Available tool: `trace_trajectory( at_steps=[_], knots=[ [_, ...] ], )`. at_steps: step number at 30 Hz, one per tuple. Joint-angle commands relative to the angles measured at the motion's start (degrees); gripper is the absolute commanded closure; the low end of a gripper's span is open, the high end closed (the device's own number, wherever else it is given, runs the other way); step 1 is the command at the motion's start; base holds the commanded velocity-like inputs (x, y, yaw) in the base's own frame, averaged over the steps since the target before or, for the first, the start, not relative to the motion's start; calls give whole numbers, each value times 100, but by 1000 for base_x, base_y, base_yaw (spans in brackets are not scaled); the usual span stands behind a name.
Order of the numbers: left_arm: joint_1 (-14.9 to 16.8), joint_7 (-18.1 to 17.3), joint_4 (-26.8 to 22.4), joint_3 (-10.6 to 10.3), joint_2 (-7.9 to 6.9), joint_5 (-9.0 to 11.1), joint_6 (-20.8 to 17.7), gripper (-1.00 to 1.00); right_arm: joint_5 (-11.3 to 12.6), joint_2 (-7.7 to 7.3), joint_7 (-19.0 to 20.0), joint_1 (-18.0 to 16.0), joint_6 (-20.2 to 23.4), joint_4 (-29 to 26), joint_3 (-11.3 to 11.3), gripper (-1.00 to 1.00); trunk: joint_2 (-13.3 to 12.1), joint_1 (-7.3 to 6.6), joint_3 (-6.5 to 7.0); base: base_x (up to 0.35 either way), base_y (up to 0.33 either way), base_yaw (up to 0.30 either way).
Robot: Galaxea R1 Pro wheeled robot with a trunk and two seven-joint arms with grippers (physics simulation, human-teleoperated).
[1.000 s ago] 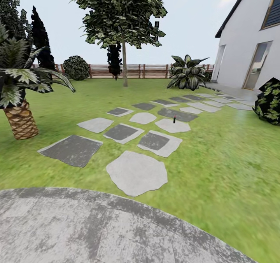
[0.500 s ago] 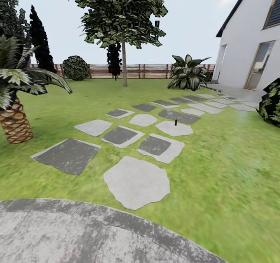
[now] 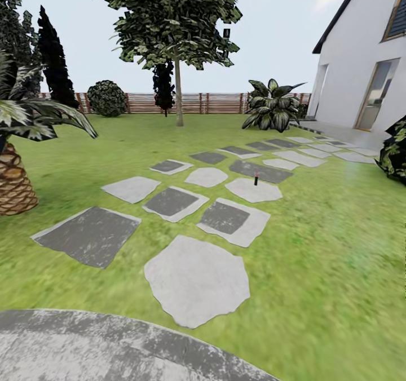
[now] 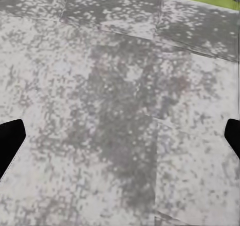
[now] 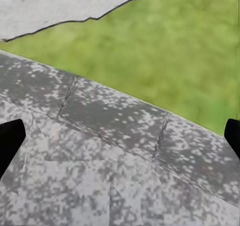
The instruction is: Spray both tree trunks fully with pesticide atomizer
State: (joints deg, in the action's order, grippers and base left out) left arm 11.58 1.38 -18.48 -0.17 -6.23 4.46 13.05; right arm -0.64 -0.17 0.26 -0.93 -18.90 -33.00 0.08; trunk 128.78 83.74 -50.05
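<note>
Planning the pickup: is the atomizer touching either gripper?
Apart. The head view shows the pesticide atomizer standing alone on a distant stepping stone.

The head camera looks forward and slightly down across the lawn (image 3: 338, 246) toward the far fence (image 3: 208, 102), while both wrist cameras face down, close over the near paved patch (image 4: 120, 126), which all views share.

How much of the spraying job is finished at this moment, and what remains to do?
Nothing is finished yet. The pesticide atomizer stands untouched on a stepping stone far ahead on the lawn. The left gripper and right gripper have open, empty jaws over grey paving. Remaining: reach the bottle, pick it up, spray both trunks; one tree stands by the fence.
</note>
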Motion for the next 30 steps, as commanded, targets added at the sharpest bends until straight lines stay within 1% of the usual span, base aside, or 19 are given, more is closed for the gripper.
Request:
trace_trajectory(
  at_steps=[1, 10, 30],
  knots=[
    [2, 3, 3, -9, -1, 46, 16, -100, -6, -1, 4, -4, -18, 4, 1, -100, 2, 2, -5, 340, 0, -177],
    [2, 3, 3, -9, -1, 46, 21, -100, -3, -1, 1, -4, -18, 4, 1, -100, 2, 2, -5, 340, 0, -239],
    [2, 3, 3, -9, -1, 46, 22, -100, 2, -1, 0, -4, -19, -4, -13, -100, 2, 2, -5, 340, 0, -12]
  ],
)
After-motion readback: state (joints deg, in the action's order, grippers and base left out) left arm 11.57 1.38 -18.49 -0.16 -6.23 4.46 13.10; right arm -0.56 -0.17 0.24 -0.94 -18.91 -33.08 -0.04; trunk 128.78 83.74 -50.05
